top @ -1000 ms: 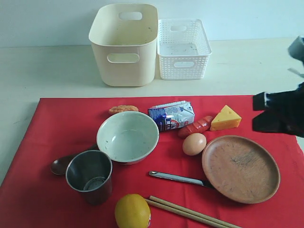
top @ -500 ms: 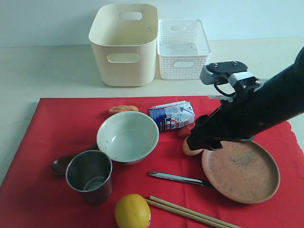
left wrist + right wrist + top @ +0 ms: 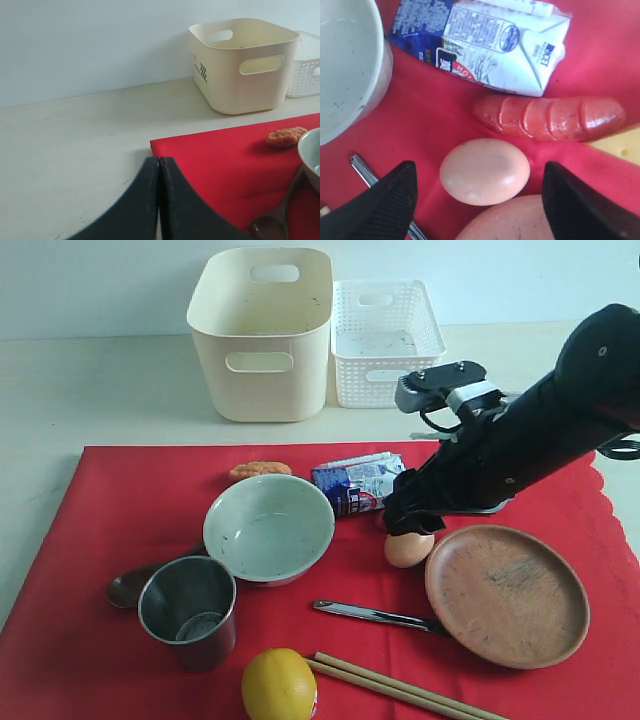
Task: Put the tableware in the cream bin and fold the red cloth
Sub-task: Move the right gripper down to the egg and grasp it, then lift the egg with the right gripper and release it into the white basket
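Bright red cloth (image 3: 120, 500) spread flat on the table (image 3: 100, 390), scalloped along its right side. On it: pale green-white bowl (image 3: 269, 528), shiny steel cup (image 3: 188, 608), dark spoon (image 3: 128, 588), round brown plate (image 3: 507, 595), silver knife (image 3: 365, 614), 2 tan chopsticks (image 3: 400, 687). Tall cream bin (image 3: 262, 335) behind, off the cloth. Over the egg (image 3: 492, 181), right gripper (image 3: 477, 167) gaping wide, holding nothing; left gripper (image 3: 159, 200) pressed shut, empty.

The right gripper (image 3: 408, 523) has come in from the right side and now hangs open over the egg (image 3: 409, 549)
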Controlling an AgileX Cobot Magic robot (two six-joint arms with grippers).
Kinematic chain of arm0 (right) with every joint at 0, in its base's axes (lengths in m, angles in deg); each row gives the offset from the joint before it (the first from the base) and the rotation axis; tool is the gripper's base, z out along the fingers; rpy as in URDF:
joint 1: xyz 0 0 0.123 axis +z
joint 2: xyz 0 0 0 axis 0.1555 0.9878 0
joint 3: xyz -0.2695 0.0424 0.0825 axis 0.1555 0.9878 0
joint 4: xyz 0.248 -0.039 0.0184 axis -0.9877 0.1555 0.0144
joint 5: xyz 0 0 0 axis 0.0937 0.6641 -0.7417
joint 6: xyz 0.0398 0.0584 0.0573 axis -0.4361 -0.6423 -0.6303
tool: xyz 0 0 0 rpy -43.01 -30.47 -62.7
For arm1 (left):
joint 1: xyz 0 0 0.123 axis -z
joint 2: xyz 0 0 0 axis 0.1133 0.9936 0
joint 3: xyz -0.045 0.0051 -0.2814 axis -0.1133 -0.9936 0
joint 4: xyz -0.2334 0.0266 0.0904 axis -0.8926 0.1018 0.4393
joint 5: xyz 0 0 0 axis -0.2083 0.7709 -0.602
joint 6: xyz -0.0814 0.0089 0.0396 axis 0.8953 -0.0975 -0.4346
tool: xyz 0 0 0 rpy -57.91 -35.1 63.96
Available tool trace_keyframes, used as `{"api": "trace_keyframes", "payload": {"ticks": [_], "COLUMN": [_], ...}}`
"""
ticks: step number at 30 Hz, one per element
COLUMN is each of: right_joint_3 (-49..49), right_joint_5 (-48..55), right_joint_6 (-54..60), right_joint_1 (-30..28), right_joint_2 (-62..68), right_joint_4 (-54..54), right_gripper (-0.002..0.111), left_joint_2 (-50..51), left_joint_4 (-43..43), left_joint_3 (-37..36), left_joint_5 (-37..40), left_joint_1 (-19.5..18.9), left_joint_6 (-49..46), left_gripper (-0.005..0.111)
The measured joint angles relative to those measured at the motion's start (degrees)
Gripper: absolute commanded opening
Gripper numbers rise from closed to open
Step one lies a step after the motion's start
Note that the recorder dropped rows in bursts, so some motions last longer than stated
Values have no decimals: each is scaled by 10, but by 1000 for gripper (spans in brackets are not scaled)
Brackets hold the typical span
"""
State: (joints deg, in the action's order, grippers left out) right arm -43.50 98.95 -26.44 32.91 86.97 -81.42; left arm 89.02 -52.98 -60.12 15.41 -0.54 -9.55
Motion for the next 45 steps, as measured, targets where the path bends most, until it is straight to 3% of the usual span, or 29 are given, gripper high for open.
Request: {"api": "trace_keyframes", "payload": {"ticks": [8, 15, 23, 25, 32, 37, 45], "right_joint_3": [0, -1, -1, -1, -1, -1, -1], "right_joint_5": [-24, -51, -68, -70, -73, -74, -72], "right_joint_6": [-4, -96, -120, -120, -120, -121, -123], "right_joint_1": [39, 43, 43, 43, 43, 43, 43], "right_joint_2": [26, 74, 79, 79, 79, 79, 31], "right_joint_4": [14, 108, 125, 125, 125, 125, 125], "right_gripper": [68, 68, 66, 60, 24, 4, 0], "left_joint_2": [0, 0, 0, 0, 0, 0, 0], "left_joint_4": [0, 0, 0, 0, 0, 0, 0], "left_joint_3": [0, 0, 0, 0, 0, 0, 0], "left_joint_5": [0, 0, 0, 0, 0, 0, 0], "left_joint_1": [0, 0, 0, 0, 0, 0, 0], "left_joint_6": [0, 0, 0, 0, 0, 0, 0], "left_gripper": [2, 2, 2, 2, 2, 2, 2]}}
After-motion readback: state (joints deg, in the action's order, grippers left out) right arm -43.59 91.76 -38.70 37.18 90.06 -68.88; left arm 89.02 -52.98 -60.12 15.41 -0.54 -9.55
